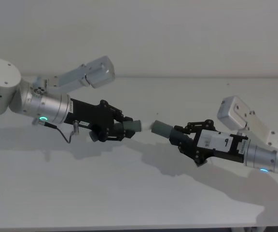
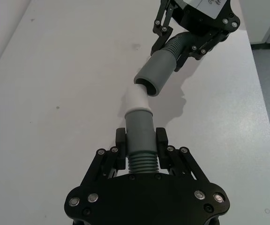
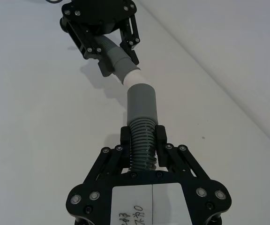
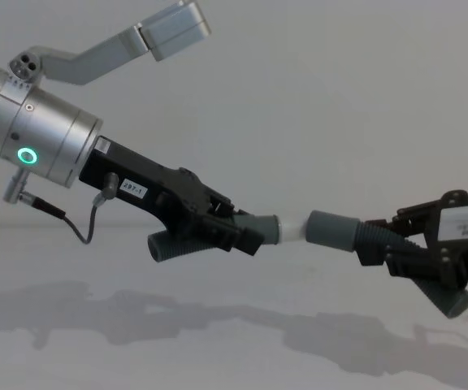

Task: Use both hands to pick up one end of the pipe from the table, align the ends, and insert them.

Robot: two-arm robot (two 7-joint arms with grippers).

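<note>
Pincers [image 2: 140,143] [image 3: 143,138] grip ribbed hoses, white tip [image 2: 138,100] at sleeve [image 2: 155,76] mouth.

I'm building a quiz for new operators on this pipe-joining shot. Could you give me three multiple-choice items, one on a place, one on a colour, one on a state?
1. Where are the two pipe pieces?
A. Lying on the table
B. Held above the table, one in each gripper
C. Both in one gripper

2. What colour is the narrow tip on the left gripper's piece?
A. White
B. Red
C. Black

3. Are the ends joined?
A. Fully inserted
B. Close, facing, not yet inserted
C. Pointing away from each other

Answers:
1 B: the left gripper and right gripper each clamp a piece above the table.
2 A: the white tip.
3 B: it meets the grey sleeve at its mouth, still exposed.
</note>
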